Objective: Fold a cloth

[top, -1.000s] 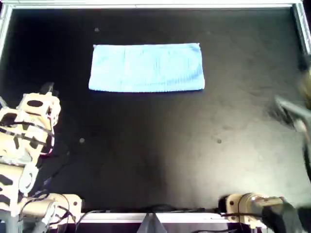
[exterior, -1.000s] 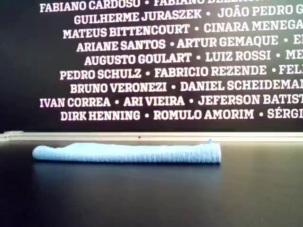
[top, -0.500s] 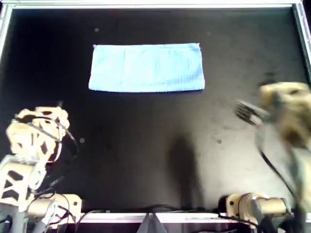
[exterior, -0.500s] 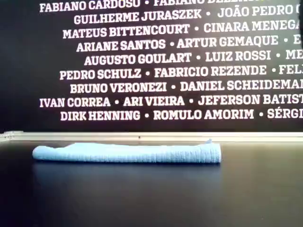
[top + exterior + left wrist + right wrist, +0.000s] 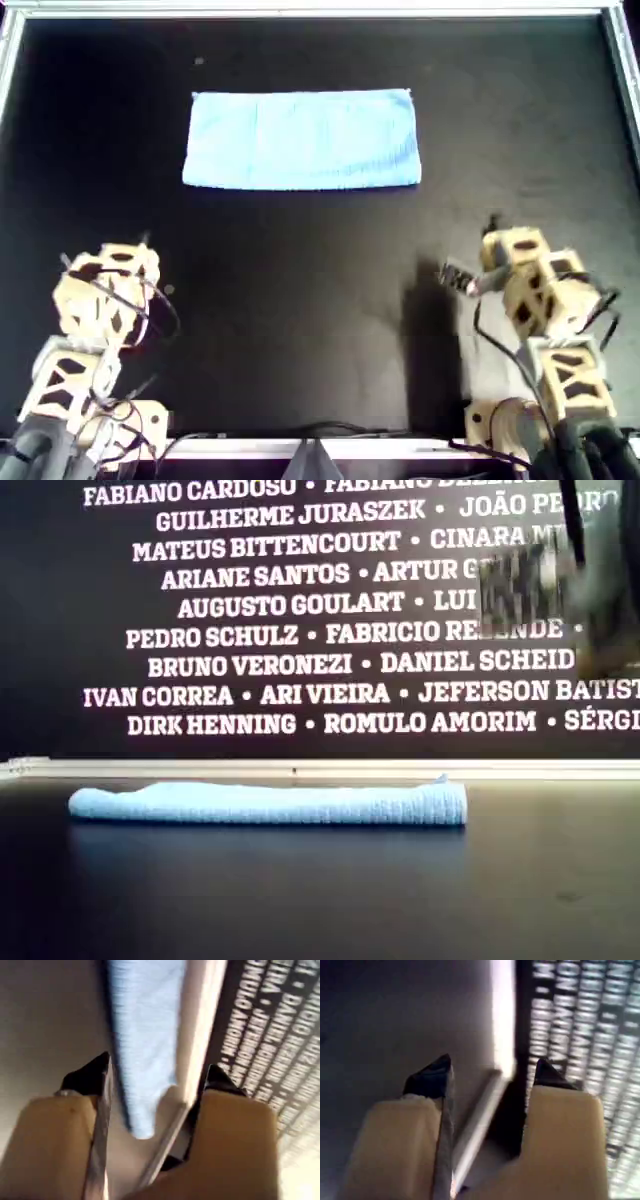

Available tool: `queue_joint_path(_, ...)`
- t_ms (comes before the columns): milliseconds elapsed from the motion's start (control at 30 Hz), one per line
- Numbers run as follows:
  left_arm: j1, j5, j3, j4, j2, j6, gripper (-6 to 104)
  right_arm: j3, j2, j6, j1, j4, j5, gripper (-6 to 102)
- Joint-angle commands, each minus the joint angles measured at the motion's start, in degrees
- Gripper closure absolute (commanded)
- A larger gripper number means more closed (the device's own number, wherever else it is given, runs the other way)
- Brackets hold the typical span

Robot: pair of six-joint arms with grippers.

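Note:
The light blue cloth [image 5: 300, 140] lies flat as a folded rectangle on the black table, at the far middle in the overhead view. It shows as a low strip in the exterior view [image 5: 270, 805]. My first gripper [image 5: 160, 1067] is open and empty; the cloth [image 5: 145, 1035] lies ahead of it. It hangs at the overhead view's near left, well away from the cloth. My second gripper [image 5: 494, 1065] is open and empty, at the overhead view's near right, also away from the cloth.
A metal rim [image 5: 300, 10] runs along the table's far edge, with more rim at the sides. A black wall with white names [image 5: 300, 630] stands behind it. Arm bases [image 5: 500, 425] and cables sit at the near edge. A blurred arm [image 5: 590, 580] crosses the exterior view's upper right.
The arm at the overhead view's right swung in from the right edge toward the near right. The other arm moved down and slightly right. The cloth has not moved.

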Motion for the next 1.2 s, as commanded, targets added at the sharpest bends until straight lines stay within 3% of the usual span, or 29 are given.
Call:
queue_joint_path(0,0.97,0.44,0.88,-1.76,1.49,0.09,31,0.62,0.26,0.0,-0.26,-3.43,-0.44,30)
queue_joint_path(233,0.26,0.62,0.26,-1.76,0.09,-0.7,31,-0.53,-1.85,0.79,0.62,-3.43,-1.41,30)
queue_joint_path(367,0.18,0.62,-3.52,-1.93,-5.45,-0.62,31,-10.9,-16.08,0.79,2.99,-2.81,-1.41,30)
queue_joint_path(600,0.0,0.62,-28.3,-1.93,-42.45,-0.79,31,-35.95,-51.77,0.79,8.09,-2.37,-1.49,30)
queue_joint_path(900,-3.96,0.53,-49.75,-1.93,-64.6,-0.7,31,-45.62,-57.83,0.79,14.77,-2.37,-0.62,21)
queue_joint_path(1167,-3.6,-0.44,-55.02,-2.02,-71.46,-0.18,26,-47.9,-60.56,0.7,14.59,-2.37,-1.41,20)
